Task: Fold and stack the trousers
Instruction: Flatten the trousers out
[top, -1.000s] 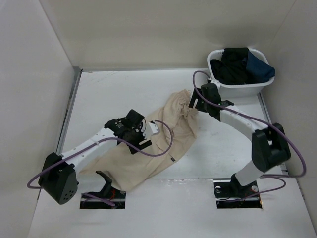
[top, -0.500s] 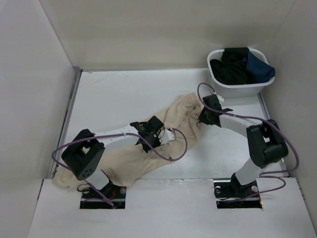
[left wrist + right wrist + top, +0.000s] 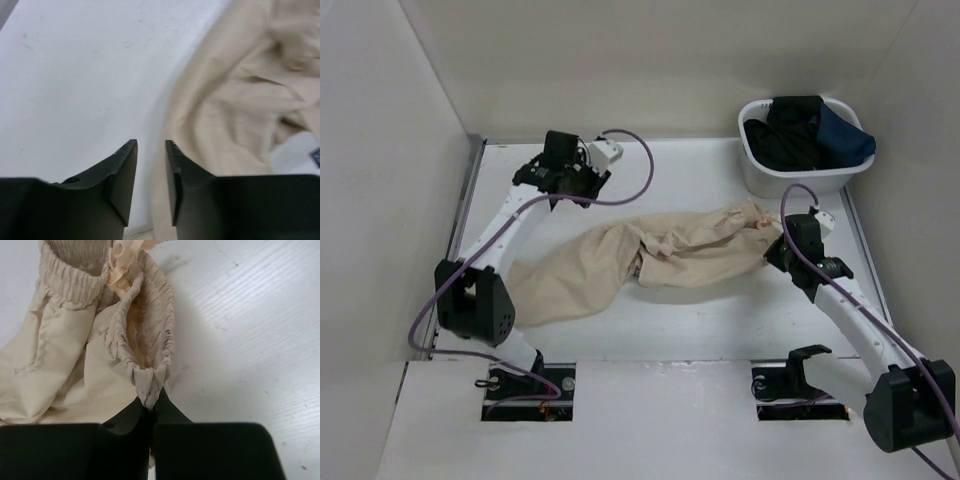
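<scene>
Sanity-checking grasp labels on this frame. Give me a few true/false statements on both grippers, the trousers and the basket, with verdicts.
1. The right gripper is shut on the gathered waistband of the trousers. True.
2. The left gripper holds a trouser leg. False: its jaws stand apart with nothing between them, beside the cloth.
3. The trousers lie folded in the basket. False: they lie crumpled and unfolded across the table.
4. The basket holds a black garment and a navy garment. True.
5. The basket sits at the table's far right. True.
</scene>
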Controlling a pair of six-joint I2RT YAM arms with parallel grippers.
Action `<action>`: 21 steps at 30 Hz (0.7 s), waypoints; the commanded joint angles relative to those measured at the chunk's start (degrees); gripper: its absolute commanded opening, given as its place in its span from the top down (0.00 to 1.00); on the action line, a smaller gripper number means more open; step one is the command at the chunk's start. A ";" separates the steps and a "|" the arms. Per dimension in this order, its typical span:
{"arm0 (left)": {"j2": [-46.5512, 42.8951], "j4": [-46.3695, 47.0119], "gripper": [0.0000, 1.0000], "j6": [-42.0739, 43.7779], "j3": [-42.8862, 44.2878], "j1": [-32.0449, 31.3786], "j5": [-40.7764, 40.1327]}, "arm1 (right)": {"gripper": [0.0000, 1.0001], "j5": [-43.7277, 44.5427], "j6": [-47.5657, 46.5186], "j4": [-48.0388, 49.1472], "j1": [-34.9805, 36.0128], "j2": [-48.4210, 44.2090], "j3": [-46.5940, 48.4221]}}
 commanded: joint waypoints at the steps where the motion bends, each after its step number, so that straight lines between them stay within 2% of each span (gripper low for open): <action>1: 9.86 0.98 0.67 -1.86 8.53 6.05 -0.79 | 1.00 1.96 -0.17 -3.79 -1.22 -3.01 -1.52; 3: 12.51 0.46 0.65 -3.19 13.46 8.52 -3.78 | 1.00 1.87 -0.17 -4.15 -2.10 -4.85 -1.61; 5: 9.55 -1.20 0.59 -0.66 13.40 9.58 -3.72 | 1.00 2.40 -0.34 -5.37 -2.89 -6.70 -1.00; 8: -3.42 -5.76 0.42 15.03 0.54 8.97 -1.16 | 1.00 4.86 -1.57 -7.22 -5.70 -9.78 -0.03; 10: -10.91 -10.33 0.34 24.45 -9.15 9.49 -3.43 | 1.00 6.00 -3.32 -7.84 -7.81 -11.71 0.67; 12: -14.97 -16.38 0.31 31.23 -16.02 13.34 -5.46 | 1.00 5.66 -4.38 -8.10 -9.56 -12.77 1.03; 14: -16.48 -24.38 0.31 37.65 -20.77 20.00 -6.78 | 1.00 4.43 -5.26 -7.93 -11.06 -12.95 1.46; 16: -16.74 -27.65 0.32 42.92 -23.42 26.86 -8.18 | 1.00 3.55 -5.70 -7.58 -11.33 -12.43 1.90; 18: -17.18 -24.88 0.32 47.93 -25.70 33.01 -9.85 | 1.00 3.89 -5.88 -7.32 -11.16 -11.64 2.34; 21: -17.36 -11.73 0.28 51.99 -30.62 36.91 -10.65 | 1.00 4.16 -6.32 -5.91 -11.16 -10.14 2.61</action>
